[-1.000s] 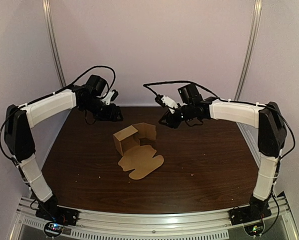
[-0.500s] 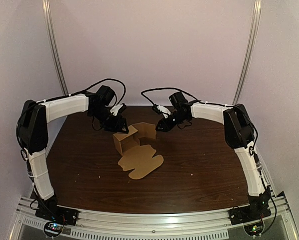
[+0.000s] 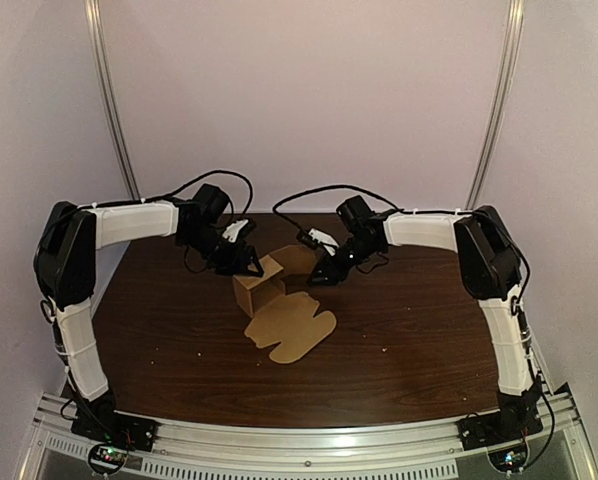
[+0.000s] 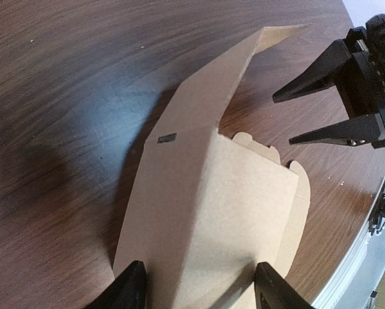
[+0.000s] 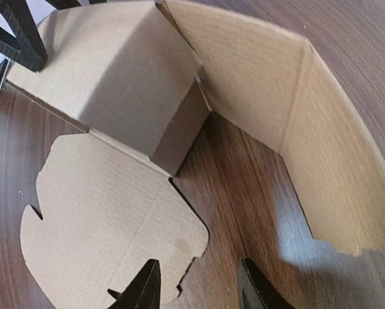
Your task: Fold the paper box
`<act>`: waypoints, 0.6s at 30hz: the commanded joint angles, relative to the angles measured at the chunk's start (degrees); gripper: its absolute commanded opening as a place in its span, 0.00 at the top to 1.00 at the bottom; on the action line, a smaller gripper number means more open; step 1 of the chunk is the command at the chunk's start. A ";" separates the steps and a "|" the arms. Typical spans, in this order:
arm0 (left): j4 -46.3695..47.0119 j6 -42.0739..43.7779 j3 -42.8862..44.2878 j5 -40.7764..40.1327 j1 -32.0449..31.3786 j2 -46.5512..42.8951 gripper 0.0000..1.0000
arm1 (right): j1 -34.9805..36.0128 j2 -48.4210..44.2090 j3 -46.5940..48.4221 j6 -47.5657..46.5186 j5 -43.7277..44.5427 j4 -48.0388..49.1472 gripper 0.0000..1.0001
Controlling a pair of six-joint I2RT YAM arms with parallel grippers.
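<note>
Left gripper [image 4: 199,284] spread astride paper box [image 4: 218,199]; right gripper [image 4: 286,120] spread, facing flap [image 4: 215,96].

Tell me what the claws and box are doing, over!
Left claw open, straddling the paper box. Right claw open, near its flat flap. Box only part folded; nothing in the way.

Tan box [image 3: 262,291] — dark, seemingly woodgrain table [image 3: 419,320]
</note>
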 commanded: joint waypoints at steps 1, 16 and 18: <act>3.43 -1.06 -1.85 3.96 0.20 -0.24 0.40 | 1.27 -1.72 0.59 -1.48 -0.21 3.16 0.58; 7.11 -0.50 -2.88 7.81 -1.16 0.45 0.44 | -10.24 -12.72 1.76 -9.03 3.25 -11.57 0.63; 7.07 -0.23 -2.58 8.45 -1.80 0.41 0.44 | -10.81 -10.20 4.16 -5.79 7.16 -8.34 0.62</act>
